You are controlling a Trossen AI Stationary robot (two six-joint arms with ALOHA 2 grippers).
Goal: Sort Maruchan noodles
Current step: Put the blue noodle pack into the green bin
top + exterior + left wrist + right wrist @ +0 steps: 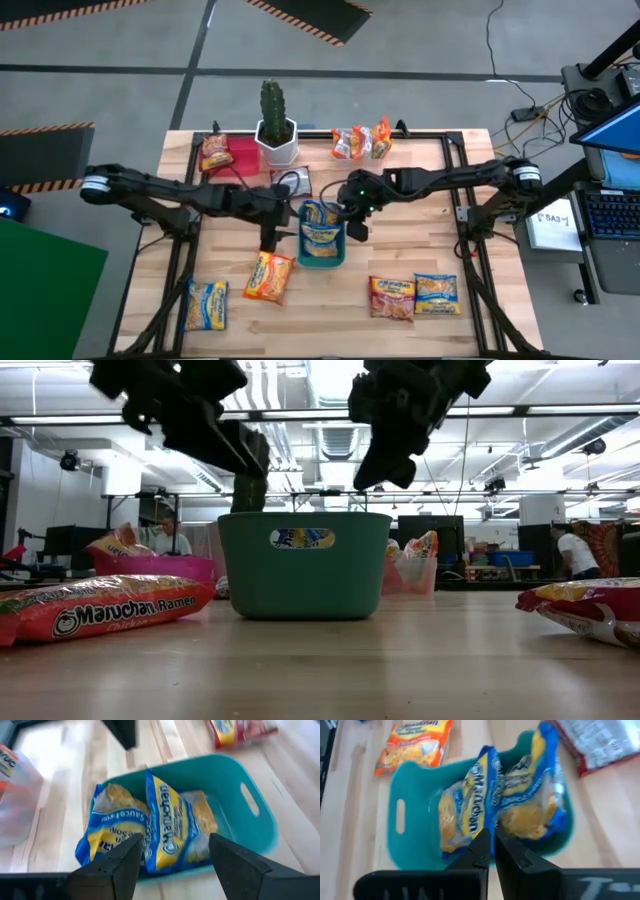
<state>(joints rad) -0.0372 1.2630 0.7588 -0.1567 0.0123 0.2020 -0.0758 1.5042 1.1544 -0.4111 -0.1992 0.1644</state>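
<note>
Nearest you on the tabletop [320, 305] lie four loose packets: a yellow-blue packet [206, 305] at the left front, an orange packet [269, 277] beside it, and a red packet [392, 297] next to another yellow-blue one [437, 294] on the right. Take these later.

In the middle stands the green tray [322, 262], with two yellow-blue noodle packets [150, 827] standing on edge inside and leaning together. Your left pincer [172, 862] hangs by the tray's left rim with its fingers apart and nothing between them, so the drop looks finished. Lift it straight up so a finger does not catch a packet edge or tip the tray. Your right pincer [491, 851] hovers over the same tray, fingers pressed together and empty; keep it off the left arm, since the two crowd each other here.

Farther back, a pink tray [232, 155] holds one orange-red packet [214, 152], the cactus [274, 110] stands at centre, and more orange-red packets [362, 140] wait at the rear right.
</note>
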